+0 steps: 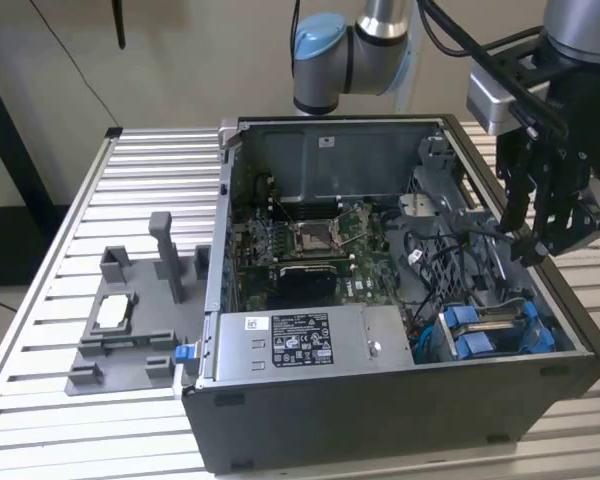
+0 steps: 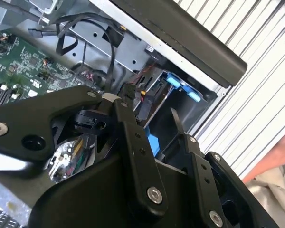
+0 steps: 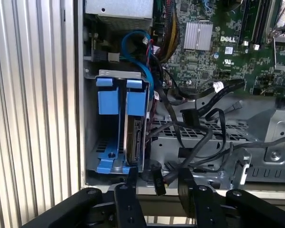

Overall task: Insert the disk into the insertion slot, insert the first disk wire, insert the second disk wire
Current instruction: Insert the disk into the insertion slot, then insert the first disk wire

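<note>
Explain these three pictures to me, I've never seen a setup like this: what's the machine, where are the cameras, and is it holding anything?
It is a robot arm with a two-fingered pincer for grasping. The exterior view comes from a camera off the arm; both wrist views come from cameras riding on the arm, looking past the pincer. On the slatted metal table lie an open computer case and, at the exterior view's left, a grey plastic fixture. The pincer hangs over the case's drive cage, fingers apart, nothing clamped between them. The disk, in its blue carrier, sits in the insertion slot of that cage, beside loose black wires.
</note>
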